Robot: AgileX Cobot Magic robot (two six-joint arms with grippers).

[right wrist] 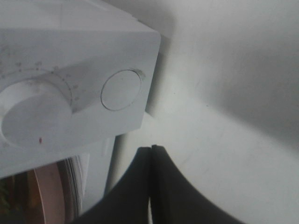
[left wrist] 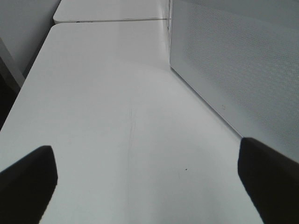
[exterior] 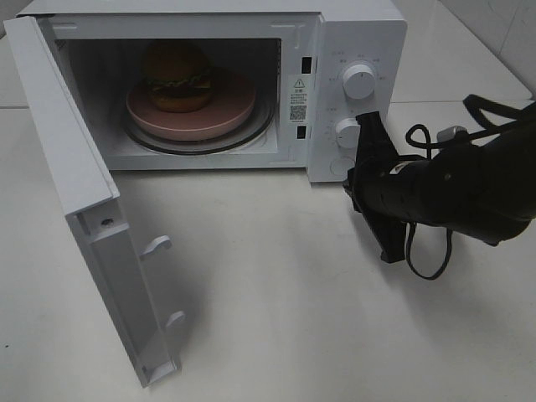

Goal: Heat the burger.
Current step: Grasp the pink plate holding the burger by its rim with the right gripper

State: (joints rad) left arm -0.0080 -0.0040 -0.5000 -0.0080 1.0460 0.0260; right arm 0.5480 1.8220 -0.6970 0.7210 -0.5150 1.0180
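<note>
My right jaws are pressed together with nothing between them, the two dark halves meeting along a thin seam in the right wrist view; they sit just in front of the lower corner of the microwave's control panel (exterior: pixel 356 50), near the round button (right wrist: pixel 121 89) and the lower knob (exterior: pixel 347 131); I cannot tell whether they touch the panel; a second, upper knob (exterior: pixel 360 81) sits above; the black right arm (exterior: pixel 452 188) reaches in from the right side, with a loose black cable (exterior: pixel 427 255) looping under it onto the white tabletop (exterior: pixel 276 301); my left jaws stand wide apart and hold nothing, their dark fingertips (left wrist: pixel 28 184) at opposite edges of the left wrist view, above bare tabletop and beside the outer face of the microwave's open door; the left arm does not show in the high view; the burger (exterior: pixel 176 77) is inside the white microwave (exterior: pixel 209 10), sitting upright on the round pink dish (exterior: pixel 230 113), which rests on the glass turntable (exterior: pixel 261 132); the microwave door (exterior: pixel 79 193) is swung fully open toward the left front
</note>
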